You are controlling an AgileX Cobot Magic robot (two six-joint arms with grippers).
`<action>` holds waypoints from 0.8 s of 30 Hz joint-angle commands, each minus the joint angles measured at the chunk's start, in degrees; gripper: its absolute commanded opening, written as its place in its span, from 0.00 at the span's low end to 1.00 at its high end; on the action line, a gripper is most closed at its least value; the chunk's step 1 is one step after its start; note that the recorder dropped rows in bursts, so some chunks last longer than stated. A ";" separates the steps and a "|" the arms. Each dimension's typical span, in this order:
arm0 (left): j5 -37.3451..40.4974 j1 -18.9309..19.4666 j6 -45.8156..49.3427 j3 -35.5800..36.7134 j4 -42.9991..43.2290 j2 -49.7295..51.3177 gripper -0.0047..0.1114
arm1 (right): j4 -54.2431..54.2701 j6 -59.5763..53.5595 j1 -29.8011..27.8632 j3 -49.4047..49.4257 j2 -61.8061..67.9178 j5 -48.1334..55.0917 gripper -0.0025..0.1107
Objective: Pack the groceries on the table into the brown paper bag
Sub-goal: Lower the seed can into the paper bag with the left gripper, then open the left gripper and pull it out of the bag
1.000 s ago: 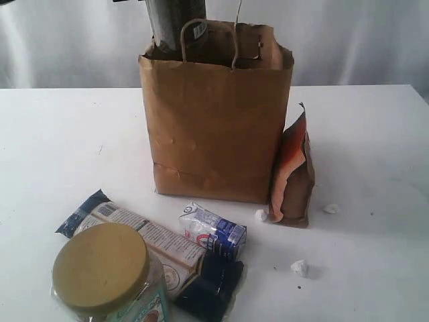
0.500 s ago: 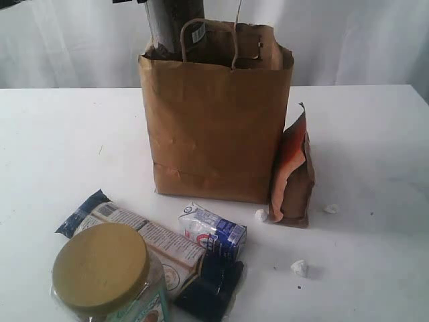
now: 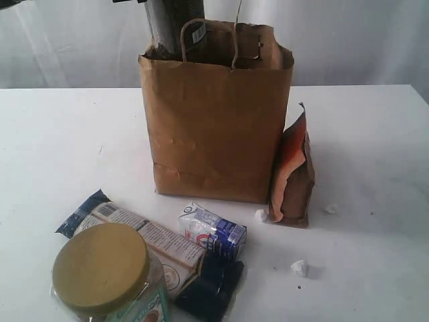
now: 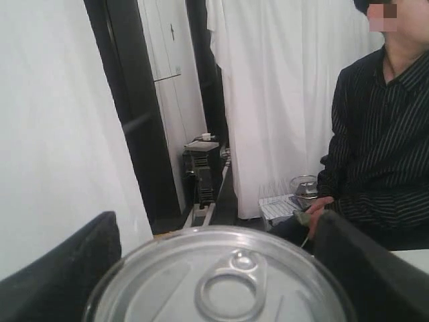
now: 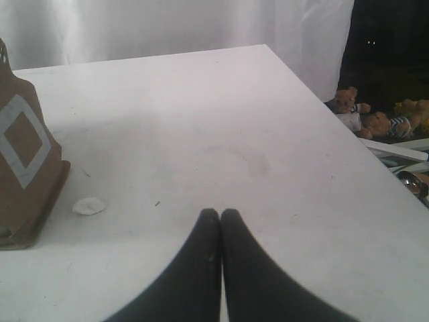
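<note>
The brown paper bag (image 3: pixel 214 127) stands upright at the back middle of the table (image 3: pixel 60 134). The clear can of dark grains (image 3: pixel 175 23) hangs upright, its lower end inside the bag's rim at the left. My left gripper (image 4: pixel 218 231) grips the can, and the silver pull-ring lid (image 4: pixel 224 285) sits between its black fingers (image 4: pixel 64 268). An orange-brown pouch (image 3: pixel 295 174) leans on the bag's right side. In front lie an olive-lidded jar (image 3: pixel 100 268), a long dark-blue packet (image 3: pixel 144 241) and a small white-blue carton (image 3: pixel 213 231). My right gripper (image 5: pixel 220 215) is shut and empty over bare tabletop, right of the pouch (image 5: pixel 23 154).
Small white crumbs (image 3: pixel 299 268) lie on the table right of the carton, and one crumb (image 5: pixel 88 206) lies by the pouch. The table's far right edge (image 5: pixel 315 94) shows in the right wrist view, with soft toys (image 5: pixel 348 104) beyond it. A seated person (image 4: pixel 382 134) is behind.
The can over the bag has drifted slightly to the left. Nothing else has moved.
</note>
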 commanded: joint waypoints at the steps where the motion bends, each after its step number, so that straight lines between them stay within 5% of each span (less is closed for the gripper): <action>1: 1.37 0.11 0.44 -0.59 -2.84 -0.70 0.04 | 0.05 -0.61 0.02 0.28 -0.31 -0.10 0.02; 14: 3.98 0.79 -5.29 -0.59 -1.07 -0.70 0.04 | 0.05 -0.61 0.02 0.28 -0.31 -0.10 0.02; 24: 7.29 2.35 0.48 1.89 -3.10 0.10 0.04 | 0.05 -0.61 0.02 0.28 -0.31 -0.10 0.02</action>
